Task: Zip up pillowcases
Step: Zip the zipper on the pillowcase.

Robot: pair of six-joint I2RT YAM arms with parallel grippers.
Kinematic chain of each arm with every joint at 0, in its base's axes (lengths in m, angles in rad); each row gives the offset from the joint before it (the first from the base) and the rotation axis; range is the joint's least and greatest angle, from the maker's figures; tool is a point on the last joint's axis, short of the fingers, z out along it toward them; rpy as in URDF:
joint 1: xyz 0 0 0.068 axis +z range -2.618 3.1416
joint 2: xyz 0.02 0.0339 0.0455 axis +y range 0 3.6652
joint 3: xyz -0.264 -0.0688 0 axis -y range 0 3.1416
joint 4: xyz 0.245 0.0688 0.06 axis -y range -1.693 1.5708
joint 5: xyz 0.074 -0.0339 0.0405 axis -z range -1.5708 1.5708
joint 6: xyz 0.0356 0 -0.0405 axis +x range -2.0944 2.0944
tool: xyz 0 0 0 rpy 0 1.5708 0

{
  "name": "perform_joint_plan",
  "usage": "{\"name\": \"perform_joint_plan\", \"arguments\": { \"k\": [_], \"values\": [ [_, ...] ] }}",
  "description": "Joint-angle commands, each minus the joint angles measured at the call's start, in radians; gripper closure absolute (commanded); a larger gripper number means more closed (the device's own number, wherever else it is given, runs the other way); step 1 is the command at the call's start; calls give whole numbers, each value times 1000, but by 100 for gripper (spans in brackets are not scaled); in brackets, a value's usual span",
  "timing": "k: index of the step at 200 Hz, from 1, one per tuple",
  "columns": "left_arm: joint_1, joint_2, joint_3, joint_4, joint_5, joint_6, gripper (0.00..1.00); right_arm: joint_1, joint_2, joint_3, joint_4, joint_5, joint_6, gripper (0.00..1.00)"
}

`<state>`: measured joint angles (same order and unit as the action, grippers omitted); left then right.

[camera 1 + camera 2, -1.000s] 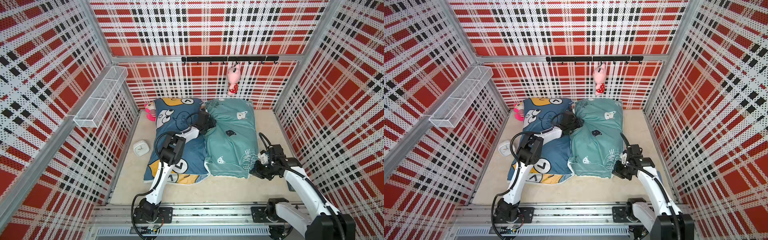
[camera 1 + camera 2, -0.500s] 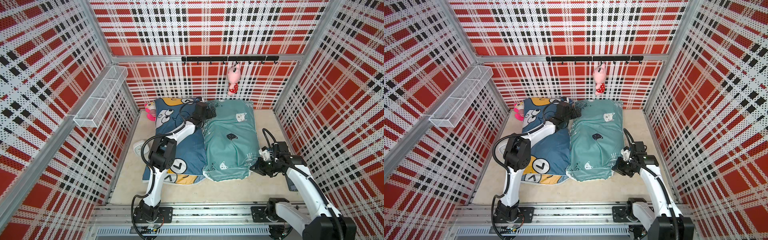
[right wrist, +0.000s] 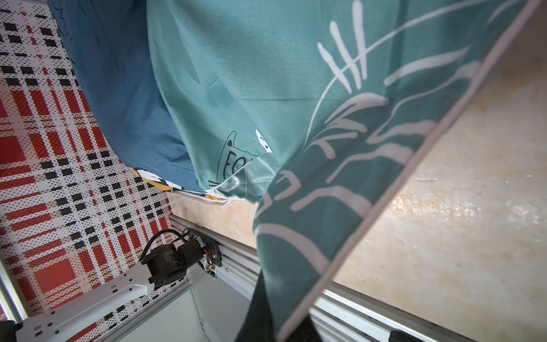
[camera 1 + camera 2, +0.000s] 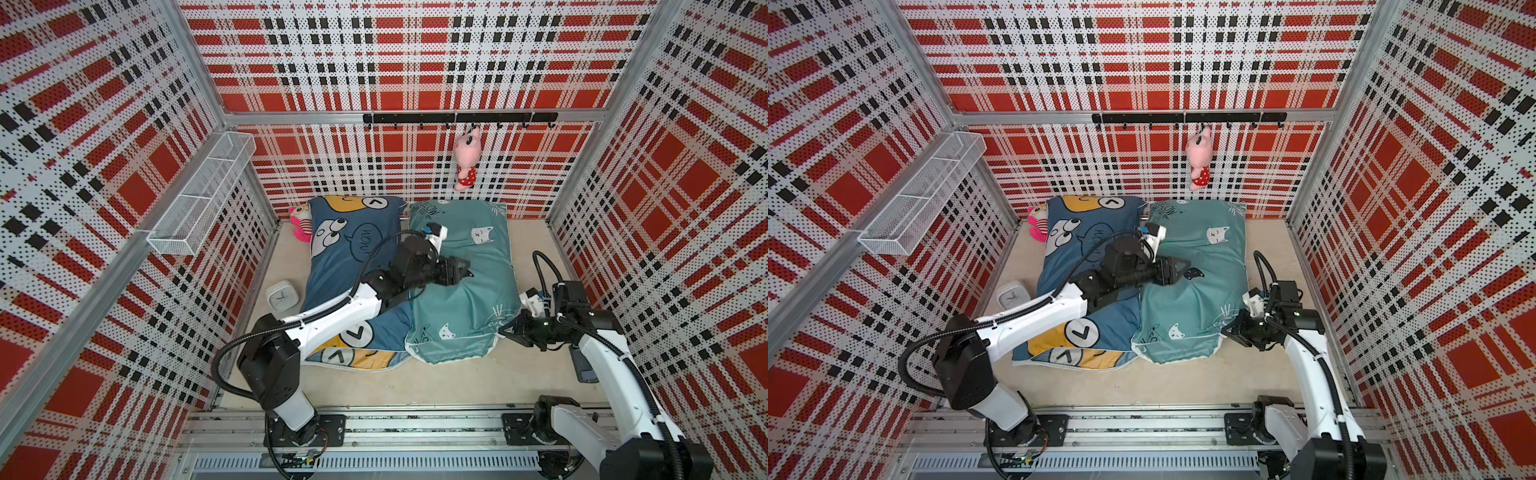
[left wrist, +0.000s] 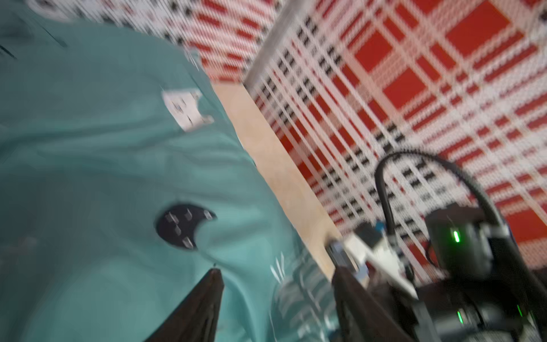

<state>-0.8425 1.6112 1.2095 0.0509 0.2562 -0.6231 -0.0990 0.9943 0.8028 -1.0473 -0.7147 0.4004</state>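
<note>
Two pillowcases lie side by side on the floor. The dark blue pillowcase (image 4: 353, 249) (image 4: 1084, 249) has cartoon faces; the teal pillowcase (image 4: 469, 299) (image 4: 1200, 291) has small cat heads. My left gripper (image 4: 463, 266) (image 4: 1181, 266) hovers open over the middle of the teal one, beside a dark cat head; the blurred left wrist view shows its jaws (image 5: 276, 271) apart with only teal cloth (image 5: 103, 163) below. My right gripper (image 4: 505, 330) (image 4: 1227, 330) (image 3: 284, 314) is shut on the teal pillowcase's piped edge (image 3: 370, 189) at its near right corner, holding it off the floor.
A white clock (image 4: 279, 295) sits left of the blue pillowcase. A pink striped plush (image 4: 301, 224) lies at the back left. Another pink plush (image 4: 466, 164) hangs from the hook rail. A wire basket (image 4: 199, 203) juts from the left wall. Plaid walls close in.
My left arm has swung from the back gap between the pillowcases to the right and nearer, over the middle of the teal one. The right gripper has kept its hold on the corner.
</note>
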Motion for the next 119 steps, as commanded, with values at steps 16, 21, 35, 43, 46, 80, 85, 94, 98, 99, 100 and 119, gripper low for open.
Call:
{"name": "perform_joint_plan", "arguments": {
  "k": [16, 21, 35, 43, 46, 80, 85, 94, 98, 99, 100, 119],
  "values": [
    [-96, -24, -238, 368, 208, -290, 48, -37, -6, -23, 14, -125, -17, 100],
    [-113, -18, -247, 388, 210, -307, 51, -38, -6, -28, 17, -130, -18, 100],
    [-148, 1, -282, 472, 226, -363, 55, -46, -10, -33, 23, -128, -11, 100],
    [-158, 10, -309, 541, 239, -406, 58, -51, -14, -32, 27, -124, -10, 100],
    [-162, 14, -320, 566, 243, -422, 59, -55, -13, -33, 29, -124, -8, 100],
    [-173, 67, -407, 813, 271, -568, 67, -92, 0, -53, 40, -162, -26, 100],
    [-178, 79, -407, 822, 272, -572, 68, -99, 5, -58, 42, -172, -27, 100],
    [-185, 102, -408, 842, 273, -586, 70, -104, 8, -64, 47, -187, -31, 100],
    [-187, 111, -409, 858, 274, -595, 70, -106, 10, -66, 49, -192, -31, 100],
    [-188, 114, -410, 862, 275, -598, 70, -106, 9, -66, 49, -194, -32, 100],
    [-188, 116, -410, 866, 276, -599, 70, -106, 9, -66, 49, -194, -32, 100],
    [-190, 158, -413, 953, 281, -647, 72, -107, 11, -70, 53, -204, -32, 100]
  ]
}}
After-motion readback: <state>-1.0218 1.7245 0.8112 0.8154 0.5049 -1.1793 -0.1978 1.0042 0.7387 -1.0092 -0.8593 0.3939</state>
